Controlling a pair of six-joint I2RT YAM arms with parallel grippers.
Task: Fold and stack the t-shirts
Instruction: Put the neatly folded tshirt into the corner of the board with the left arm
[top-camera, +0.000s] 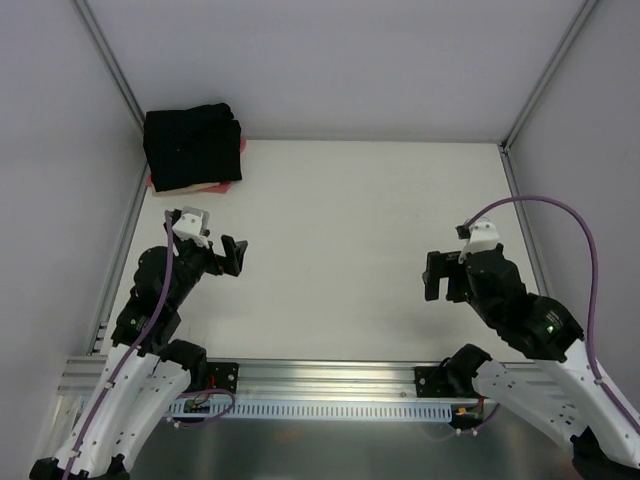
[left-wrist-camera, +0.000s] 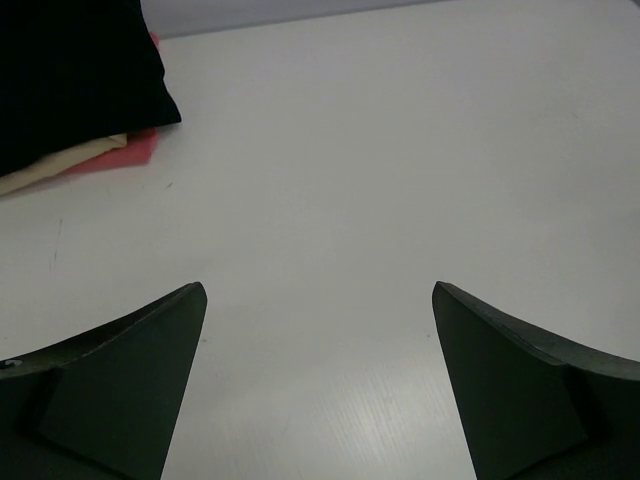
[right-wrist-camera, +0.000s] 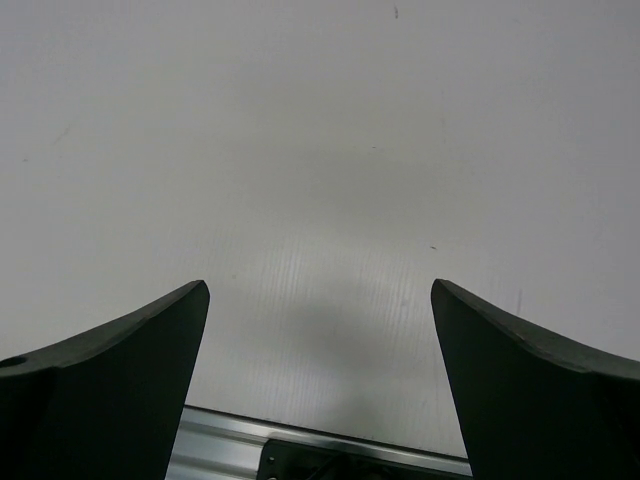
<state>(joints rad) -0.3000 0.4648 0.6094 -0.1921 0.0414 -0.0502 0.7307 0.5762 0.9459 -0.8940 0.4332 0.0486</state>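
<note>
While shirts (top-camera: 193, 148) are sitting stacked far-left, black on top, left gripper (top-camera: 230, 257) hovering released, right gripper (top-camera: 440, 277) gaping empty.

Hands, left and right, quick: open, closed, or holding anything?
Left hand: open, holding nothing.
Right hand: open, holding nothing.

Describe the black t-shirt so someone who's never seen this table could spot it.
Go to the white table's far left corner. There the black t-shirt lies folded on top, with the tan t-shirt and pink-red t-shirt peeking out beneath it.
</note>
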